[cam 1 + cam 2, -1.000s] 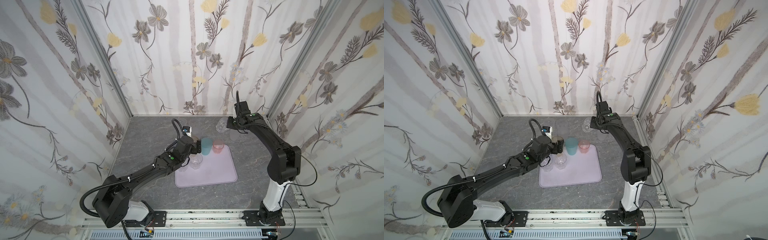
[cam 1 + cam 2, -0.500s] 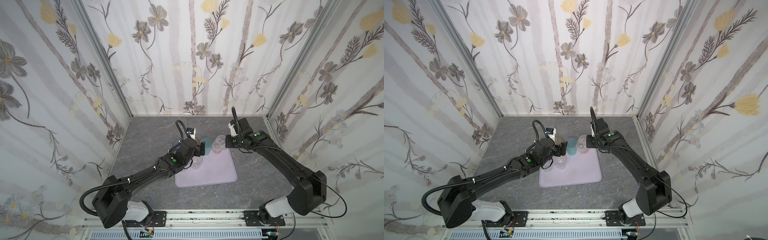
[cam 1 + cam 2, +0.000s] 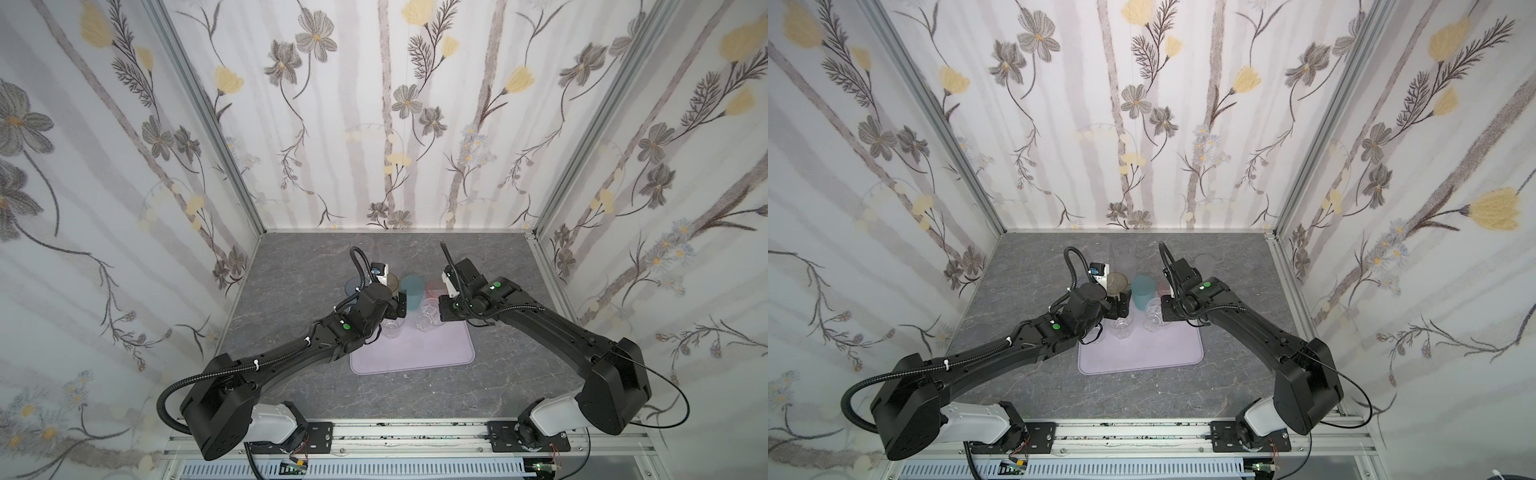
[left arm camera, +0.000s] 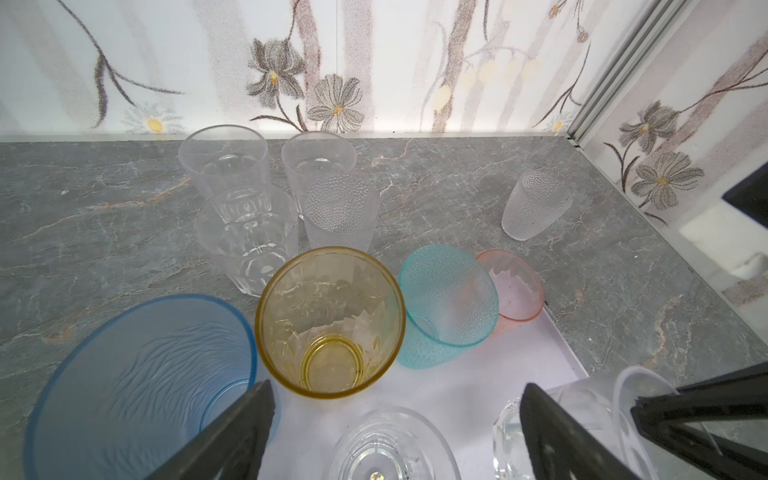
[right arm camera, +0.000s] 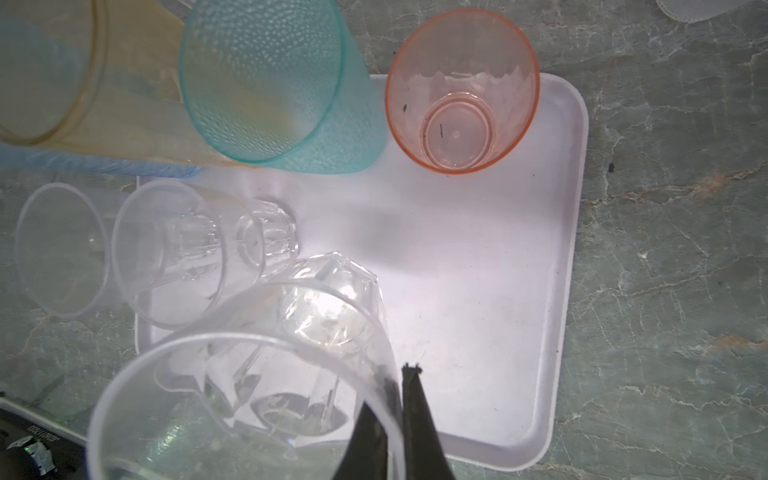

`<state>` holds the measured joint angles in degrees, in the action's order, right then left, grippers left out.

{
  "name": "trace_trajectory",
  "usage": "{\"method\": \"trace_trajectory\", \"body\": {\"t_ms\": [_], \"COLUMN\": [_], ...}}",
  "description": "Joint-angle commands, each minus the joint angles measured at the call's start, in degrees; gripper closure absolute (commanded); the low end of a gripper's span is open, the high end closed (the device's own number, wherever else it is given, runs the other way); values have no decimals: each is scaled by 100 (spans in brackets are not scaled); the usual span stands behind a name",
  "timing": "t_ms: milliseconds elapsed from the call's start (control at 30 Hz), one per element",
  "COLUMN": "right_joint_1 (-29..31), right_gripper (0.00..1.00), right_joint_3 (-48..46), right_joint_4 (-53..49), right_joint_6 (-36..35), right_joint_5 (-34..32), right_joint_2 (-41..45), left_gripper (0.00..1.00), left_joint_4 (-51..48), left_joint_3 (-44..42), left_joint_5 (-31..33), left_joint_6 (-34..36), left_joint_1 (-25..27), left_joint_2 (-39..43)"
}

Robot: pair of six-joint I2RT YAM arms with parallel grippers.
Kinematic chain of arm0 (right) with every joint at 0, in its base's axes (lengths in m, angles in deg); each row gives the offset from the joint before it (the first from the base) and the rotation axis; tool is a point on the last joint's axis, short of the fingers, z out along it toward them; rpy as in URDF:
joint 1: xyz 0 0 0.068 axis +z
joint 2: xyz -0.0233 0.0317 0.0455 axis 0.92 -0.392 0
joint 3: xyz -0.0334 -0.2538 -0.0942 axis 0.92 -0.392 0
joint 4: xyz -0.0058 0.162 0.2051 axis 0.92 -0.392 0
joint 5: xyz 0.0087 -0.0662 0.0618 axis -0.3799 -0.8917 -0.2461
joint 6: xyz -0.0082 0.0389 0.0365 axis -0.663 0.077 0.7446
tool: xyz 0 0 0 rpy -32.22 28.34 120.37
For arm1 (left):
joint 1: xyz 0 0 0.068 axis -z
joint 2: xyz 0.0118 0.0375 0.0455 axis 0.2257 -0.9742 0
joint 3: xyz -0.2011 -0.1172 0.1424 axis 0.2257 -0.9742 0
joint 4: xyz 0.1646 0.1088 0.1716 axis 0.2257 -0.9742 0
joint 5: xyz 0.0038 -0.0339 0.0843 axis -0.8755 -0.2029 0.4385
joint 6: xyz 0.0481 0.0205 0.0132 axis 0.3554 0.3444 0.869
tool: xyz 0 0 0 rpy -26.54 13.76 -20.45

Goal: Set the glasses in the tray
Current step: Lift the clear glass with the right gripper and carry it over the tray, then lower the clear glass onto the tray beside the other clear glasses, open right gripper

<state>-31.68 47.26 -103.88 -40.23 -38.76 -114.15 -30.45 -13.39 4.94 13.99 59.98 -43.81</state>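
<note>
We risk the clear glass (image 5: 245,415), pinched by its rim in the right gripper (image 5: 401,374) at lower centre, slipping; left gripper (image 4: 395,390) stands open.

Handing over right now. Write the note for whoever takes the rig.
Left gripper: open, empty, over the tray's far left corner.
Right gripper: shut on a clear faceted glass's rim, over the tray.
Done: teal glass, pink glass, two other clear glasses in the tray; amber glass and blue glass at its edge, unclear.
Left: set the held glass down, then the clear or frosted glasses on the table behind.
</note>
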Motion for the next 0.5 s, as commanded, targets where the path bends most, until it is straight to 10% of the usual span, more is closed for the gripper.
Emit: {"method": "trace_trajectory", "body": {"t_ms": [0,467], "right_joint_1": [42,394], "right_gripper": [98,98], "right_joint_3": [-46,455], "right_joint_4": [200,-145], "right_joint_6": [-14,-250], "right_joint_5": [-182,-869], "right_joint_2": [-20,-924], "left_gripper": [5,5], "left_joint_4": [153,144], "left_joint_3": [-84,-543], "left_joint_5": [137,299], "left_joint_6": [-62,-132], "left_joint_1": [-14,-105], "left_joint_2": [122,582]}}
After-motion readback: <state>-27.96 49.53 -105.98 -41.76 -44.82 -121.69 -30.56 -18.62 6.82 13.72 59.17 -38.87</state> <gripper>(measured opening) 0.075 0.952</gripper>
